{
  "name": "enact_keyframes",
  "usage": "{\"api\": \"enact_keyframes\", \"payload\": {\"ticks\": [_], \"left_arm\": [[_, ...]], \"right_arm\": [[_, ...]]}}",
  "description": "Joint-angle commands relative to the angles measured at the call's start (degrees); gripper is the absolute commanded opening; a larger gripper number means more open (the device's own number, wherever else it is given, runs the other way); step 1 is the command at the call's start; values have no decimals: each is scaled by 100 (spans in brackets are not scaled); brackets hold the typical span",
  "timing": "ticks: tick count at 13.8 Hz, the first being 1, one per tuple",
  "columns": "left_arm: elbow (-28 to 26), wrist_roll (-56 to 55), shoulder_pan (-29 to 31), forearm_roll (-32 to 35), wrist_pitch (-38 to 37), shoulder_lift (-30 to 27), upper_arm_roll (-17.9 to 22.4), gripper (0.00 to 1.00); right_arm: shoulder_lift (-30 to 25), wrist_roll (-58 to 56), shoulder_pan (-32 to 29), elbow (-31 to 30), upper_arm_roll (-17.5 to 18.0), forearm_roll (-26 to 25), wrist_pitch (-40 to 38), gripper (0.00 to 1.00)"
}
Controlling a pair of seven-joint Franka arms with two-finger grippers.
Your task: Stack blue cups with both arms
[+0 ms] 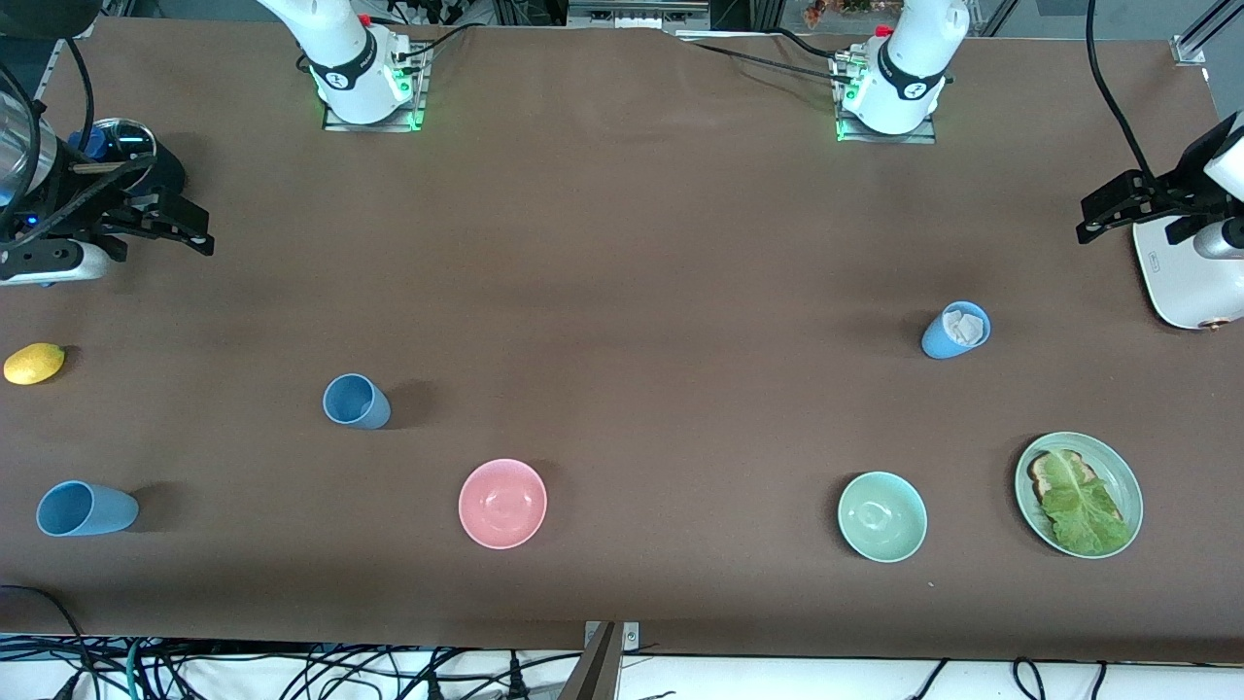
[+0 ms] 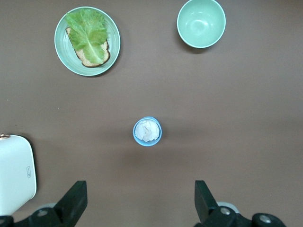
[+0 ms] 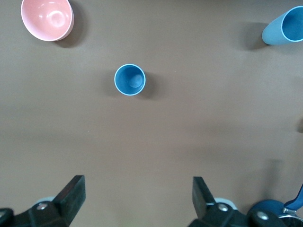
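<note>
Three blue cups stand apart on the brown table. One cup is empty and shows from above in the right wrist view. A second cup sits near the right arm's end, nearer the front camera. The third cup holds crumpled white paper and stands toward the left arm's end. My right gripper is open and empty, high over the right arm's end of the table. My left gripper is open and empty, high over the left arm's end.
A pink bowl and a mint-green bowl sit near the front edge. A green plate holds toast and lettuce. A white toaster stands under the left gripper. A lemon and a lidded dark-blue saucepan lie at the right arm's end.
</note>
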Motion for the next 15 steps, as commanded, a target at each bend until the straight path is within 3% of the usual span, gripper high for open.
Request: {"api": "enact_keyframes", "payload": {"ticks": [1, 5, 10, 13, 15], "left_arm": [[88, 144, 32, 39, -17, 251, -7, 100], [105, 1320, 119, 145, -105, 928, 2, 100], [220, 1348, 681, 145, 412, 1798, 2, 100], [106, 1340, 850, 154, 800, 2097, -7, 100], [-270, 1243, 884, 154, 1211, 2081, -7, 100]], "right_arm": [[7, -92, -21, 52, 36, -1, -48, 100], [16, -83, -21, 52, 36, 16, -56, 100], [24, -92, -21, 44, 36, 17, -48, 100], [25, -65, -4, 44, 36, 16, -39, 100], [33, -65, -4, 35, 36, 16, -39, 100]]}}
